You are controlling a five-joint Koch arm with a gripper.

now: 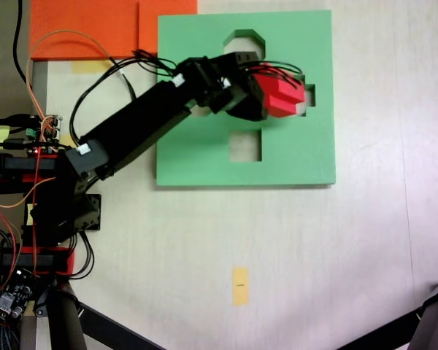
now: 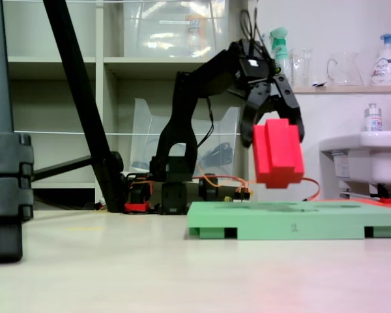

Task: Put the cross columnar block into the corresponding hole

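Tripod leg [image 2: 6, 130] in the left foreground; beyond it, the red block [image 2: 277, 153] hangs in the air, not yet in its hole.

Pinching the block's top, the gripper [image 2: 272, 120] holds it above the green board [image 2: 293, 225], right of frame centre, clear of the surface. From above, the block [image 1: 281, 91] sits over the plus-shaped hole [image 1: 309, 95] at the board's [image 1: 197, 157] right side. Its long axis runs nearly upright, slightly tilted. Lining up, lowering and letting go remain, I judge.
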